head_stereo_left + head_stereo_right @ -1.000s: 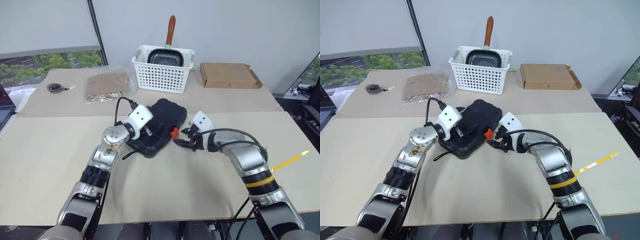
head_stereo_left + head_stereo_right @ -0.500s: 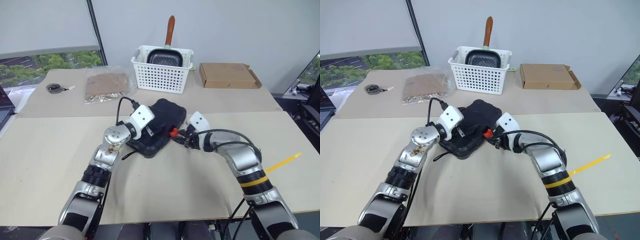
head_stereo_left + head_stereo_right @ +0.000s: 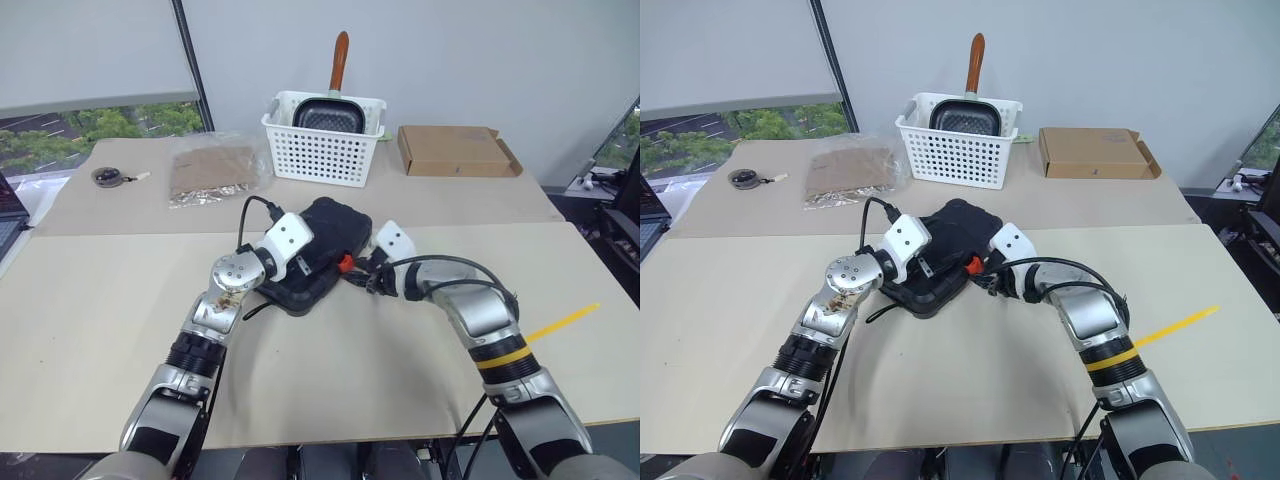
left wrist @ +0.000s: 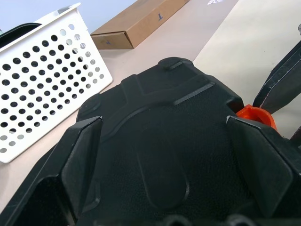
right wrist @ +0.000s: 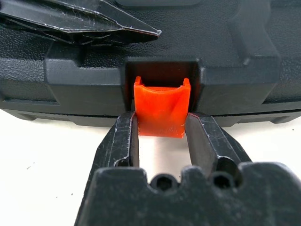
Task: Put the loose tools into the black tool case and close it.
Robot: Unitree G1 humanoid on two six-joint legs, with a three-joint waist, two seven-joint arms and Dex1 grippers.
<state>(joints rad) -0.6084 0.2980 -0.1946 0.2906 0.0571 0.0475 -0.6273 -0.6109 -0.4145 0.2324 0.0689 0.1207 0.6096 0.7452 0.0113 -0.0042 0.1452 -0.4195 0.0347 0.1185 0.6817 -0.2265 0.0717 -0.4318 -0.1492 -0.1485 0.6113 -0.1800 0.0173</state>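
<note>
Black tool case shut mid-tabletop, left hand spread wide over its lid, right hand pinching the orange latch; risk of fingers slipping off, leaving it unlatched

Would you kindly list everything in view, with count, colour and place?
Tool case: one, black, closed, mid-table.
Latch: one, orange, on the case's front edge.
Basket: one, white, behind the case.
Pan: one, dark with brown handle, in the basket.
Box: one, cardboard, right of the basket.
Bag: one, clear with brown contents, left of the basket.
Small round object: one, dark, far left.
Left gripper: open, over the case's lid.
Right gripper: fingers either side of the latch.
</note>
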